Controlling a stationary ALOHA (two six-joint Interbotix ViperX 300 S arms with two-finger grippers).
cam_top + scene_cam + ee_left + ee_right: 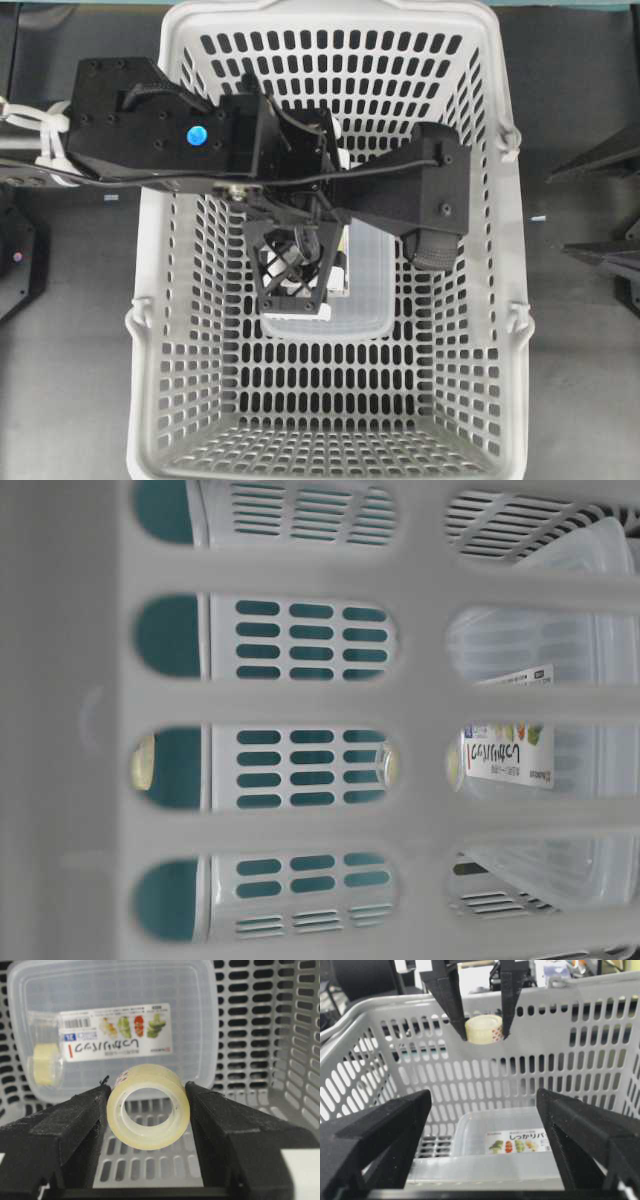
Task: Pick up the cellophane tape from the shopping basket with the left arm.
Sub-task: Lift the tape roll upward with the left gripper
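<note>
Your shopping basket [480,330] fills most of the overhead view, light grey, with oblong slots through its walls and floor and a grey handle clipped at each long side. From table level you look through its blurred near wall [300,705] at the slotted wall beyond.

Your left arm [160,125] reaches in from the left of the overhead view, a blue dot on its flat black plates, and bends down over the middle of the basket. The right arm [435,190] reaches in from the right, only its finger ends showing, outside the basket.

On the basket floor lies a clear rectangular box [115,1025] with a printed paper label; you see it again in the right wrist view and at the right of the table-level view [540,730].

Your right gripper [482,1135] hangs with its fingers spread wide and nothing between them, outside the basket.

Your left gripper [148,1110] has both lattice fingers pressed against the sides of the cellophane tape [148,1106]. The yellowish roll is held clear of the floor; in the right wrist view it sits near the basket's rim [483,1029].
</note>
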